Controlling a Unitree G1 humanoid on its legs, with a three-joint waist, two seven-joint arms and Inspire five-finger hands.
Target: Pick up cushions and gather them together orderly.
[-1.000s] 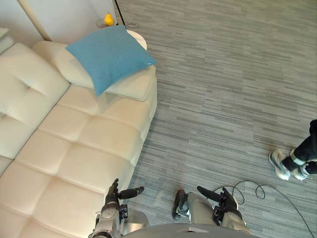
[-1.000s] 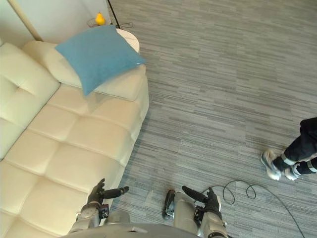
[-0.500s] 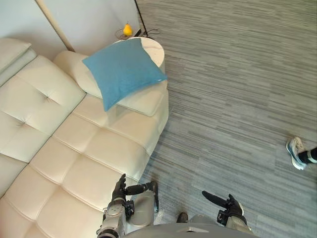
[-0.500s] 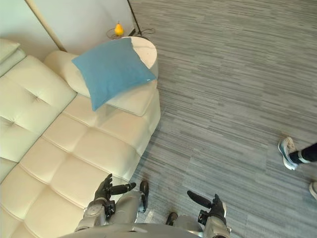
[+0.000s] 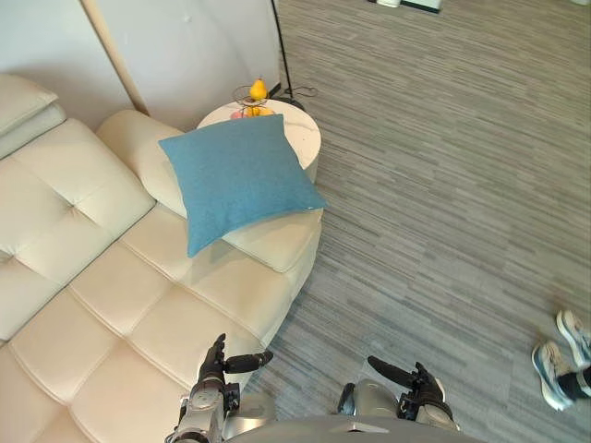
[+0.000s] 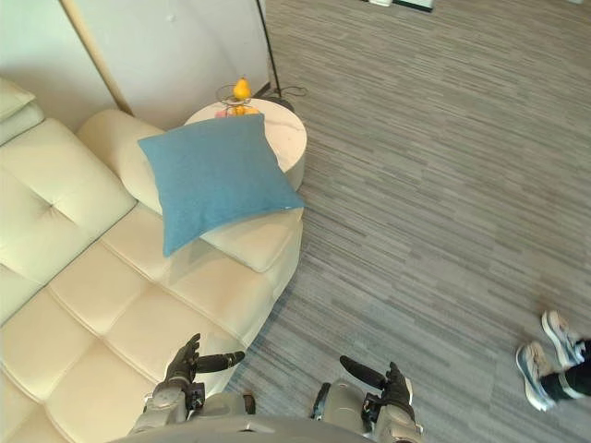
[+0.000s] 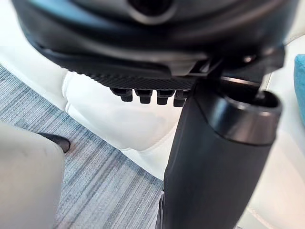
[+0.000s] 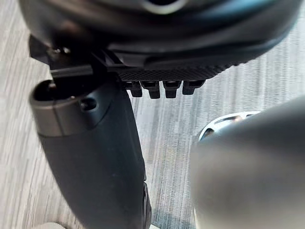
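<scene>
lying on the sofa, blue cushion well apart from left hand.

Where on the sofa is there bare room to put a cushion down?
The cream sofa seat is bare, bordered by the backrest and the blue cushion. The armrest end is crowded: the cushion lies across it, beside the round side table.

No legible text, label, brand or number anywhere.
</scene>
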